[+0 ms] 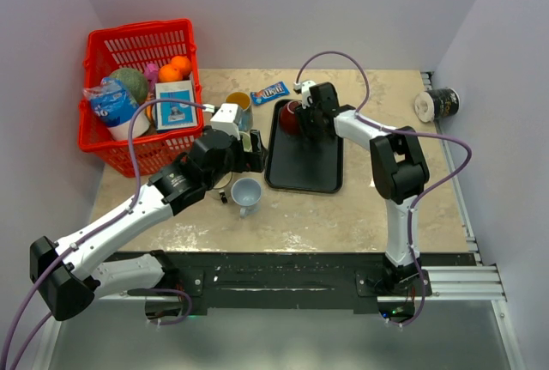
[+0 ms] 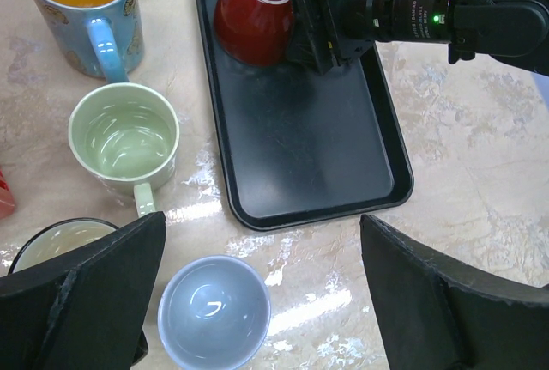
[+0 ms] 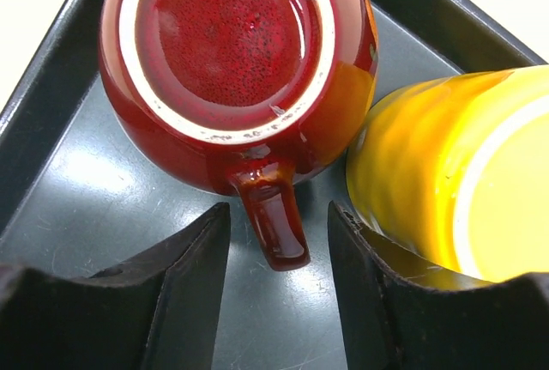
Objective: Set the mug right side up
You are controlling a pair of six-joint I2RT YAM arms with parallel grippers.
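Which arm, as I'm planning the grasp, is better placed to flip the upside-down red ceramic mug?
Right. The right gripper is open around the handle of the red mug on the black tray; the left gripper hovers beside it.

**Left wrist view.** A black tray point(image 2: 309, 147) fills the centre of the frame. A red mug point(image 2: 254, 18) sits base-up in its upper left corner, and the right gripper point(image 2: 307, 22) is just beside it, reaching in from the upper right. Left of the tray, on the beige table point(image 2: 480, 147), four vessels stand mouth-up: a blue mug point(image 2: 81, 9) with a yellow interior (upper left), a pale green mug point(image 2: 124, 138) (centre left), a black-rimmed cream mug (lower left) and a light blue cup point(image 2: 214, 310) (bottom). The dark fingers point(image 2: 94, 293) of the left gripper point(image 2: 262, 220) frame the lower corners, spread wide.
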